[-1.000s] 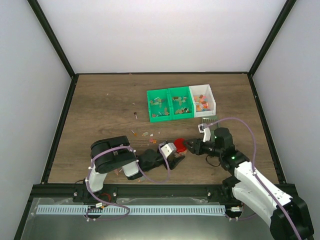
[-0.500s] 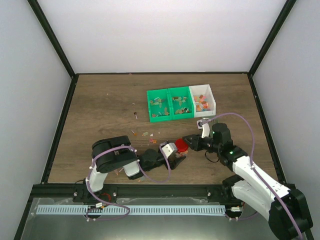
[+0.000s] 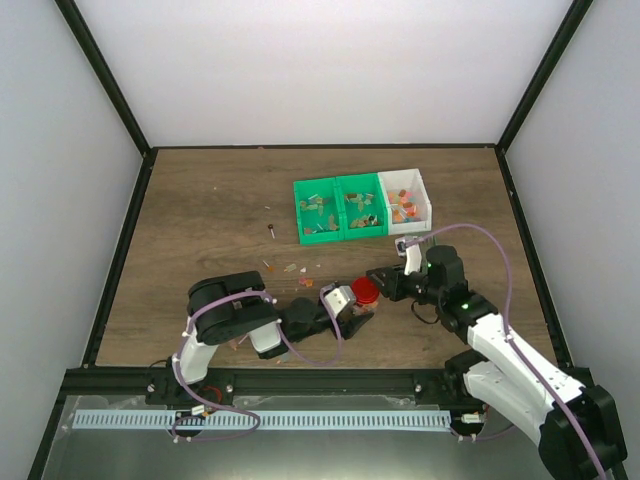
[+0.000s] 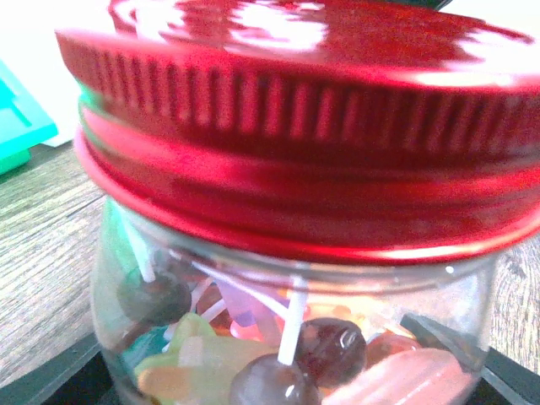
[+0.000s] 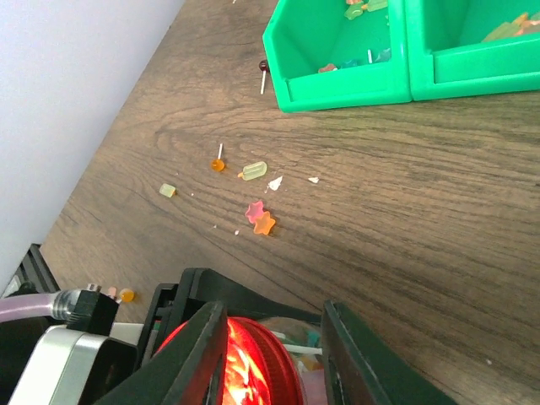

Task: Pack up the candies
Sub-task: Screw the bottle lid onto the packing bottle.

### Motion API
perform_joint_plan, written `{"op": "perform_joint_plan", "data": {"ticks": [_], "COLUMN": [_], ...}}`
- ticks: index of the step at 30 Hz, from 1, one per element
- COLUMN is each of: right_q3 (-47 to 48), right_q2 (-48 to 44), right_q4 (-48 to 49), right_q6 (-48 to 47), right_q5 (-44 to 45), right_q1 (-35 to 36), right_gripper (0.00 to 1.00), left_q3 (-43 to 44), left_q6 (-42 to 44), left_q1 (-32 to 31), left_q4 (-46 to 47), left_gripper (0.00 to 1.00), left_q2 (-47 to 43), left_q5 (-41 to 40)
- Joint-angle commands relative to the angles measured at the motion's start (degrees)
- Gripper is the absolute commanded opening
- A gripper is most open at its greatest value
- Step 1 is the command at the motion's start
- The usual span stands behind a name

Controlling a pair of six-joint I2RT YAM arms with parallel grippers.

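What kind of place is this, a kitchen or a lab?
Probably a robot test cell, not a kitchen: white walls enclose a wooden table, the left arm and right arm are bolted at its edge.

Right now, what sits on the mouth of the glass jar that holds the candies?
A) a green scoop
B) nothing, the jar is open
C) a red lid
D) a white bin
C: in the left wrist view a ribbed red lid covers the mouth of the glass jar, and the candies lie inside below it.
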Motion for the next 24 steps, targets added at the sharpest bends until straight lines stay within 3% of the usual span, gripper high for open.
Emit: {"op": "perform_joint_plan", "data": {"ticks": [1,6,9,14,17,24], "right_q3": [2.56,1.78,1.4,0.04,-0.71,-2.42], "right_q2": [-1.33,-0.61,-0.57,-1.06,-1.91,-3.16], "right_q4": [-1.1,-1.52,-1.54,-1.98,-3.18,-5.0], "right_q6": [-2.15,-2.13,-1.74,-1.33,-0.41,1.83], "right_q5": [0.85,-0.65,-1.23,-3.39,-4.44,-8.4], "right_q1": [0.54,0.57,0.54,0.56,0.54,0.54], "right_gripper": [0.29,0.23,0.13,0.15,0.09,0.04], "left_q3": [-0.37,-0.05,0.24,0.42,0.76,0.95], "left_q6": [-2.05,-2.09,-2.03,-2.03,-2.92,-5.02], "left_q1": [-0.1,-0.09,0.0,-0.05,0.05,0.87], "left_q4": [-7.2,-7.59,-8.04,-8.17,-8.78,-10.11], "left_gripper": [0.76,0.76,0.76,0.76,0.74,0.71], "left_q2": [2.96,2.85,2.79,2.68,2.59,2.16], "left_q5": [2.63,2.61,2.6,2.42,1.36,-0.79]}}
